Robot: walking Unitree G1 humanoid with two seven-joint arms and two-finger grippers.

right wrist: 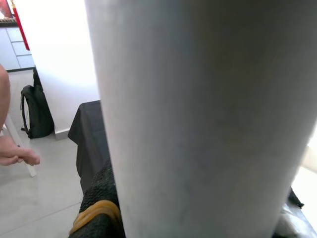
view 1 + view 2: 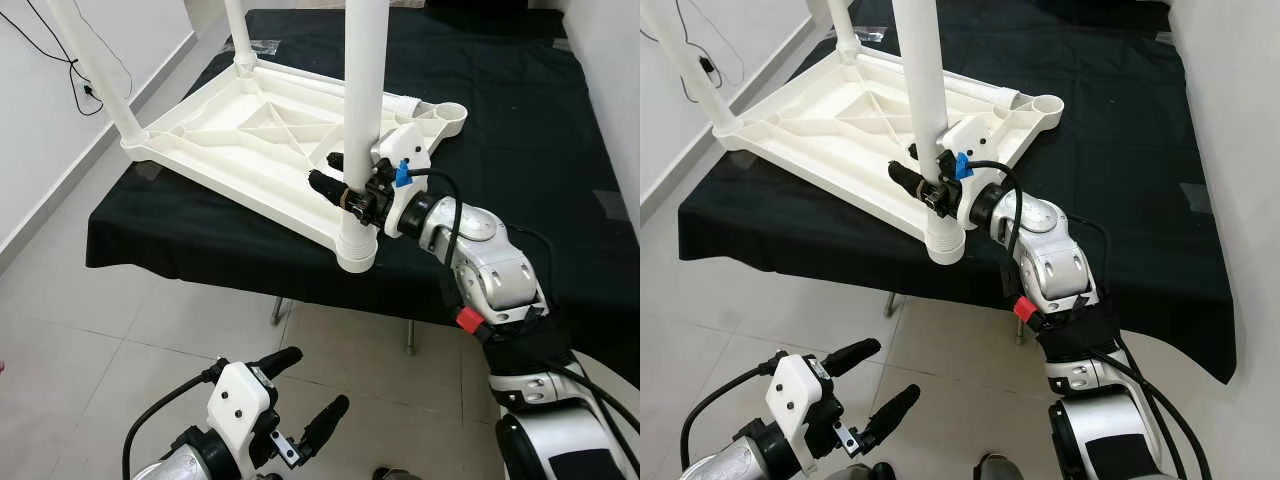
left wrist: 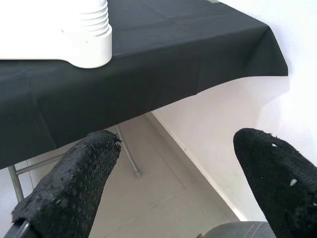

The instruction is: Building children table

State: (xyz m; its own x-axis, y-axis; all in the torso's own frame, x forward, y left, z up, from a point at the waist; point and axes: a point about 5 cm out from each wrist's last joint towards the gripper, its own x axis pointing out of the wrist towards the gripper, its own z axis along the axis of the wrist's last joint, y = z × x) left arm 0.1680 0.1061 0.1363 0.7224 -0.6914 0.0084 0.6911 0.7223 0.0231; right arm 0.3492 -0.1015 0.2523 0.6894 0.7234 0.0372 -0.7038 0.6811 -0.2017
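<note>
While the left gripper (image 2: 300, 390) hangs low over the pale tiled floor (image 2: 120, 330) at the near left, its two black fingers (image 3: 74, 188) stand wide apart with nothing between them. Further back on the left, the white plastic children's table top (image 2: 230, 140) lies upside down on a work table draped in black cloth (image 2: 520, 130), its ribbed underside facing up and its near edge running along the cloth's front edge. Two white legs (image 2: 100, 75) already stand up from the corner sockets at the left and the back of the top. At the near corner, which juts just past the cloth's edge, a third white leg (image 2: 362, 110) rises upright out of its round corner socket (image 2: 357, 250). The right gripper (image 2: 345, 185) reaches in from the right and is closed around this third leg just above the socket, one black finger passing in front of the tube; in the right wrist view the leg sits pressed right up against the camera. At the far right corner of the top, an open round socket (image 2: 452, 117) holds no leg. A person's bare foot (image 1: 17, 154) is held up off the floor in the right wrist view.
</note>
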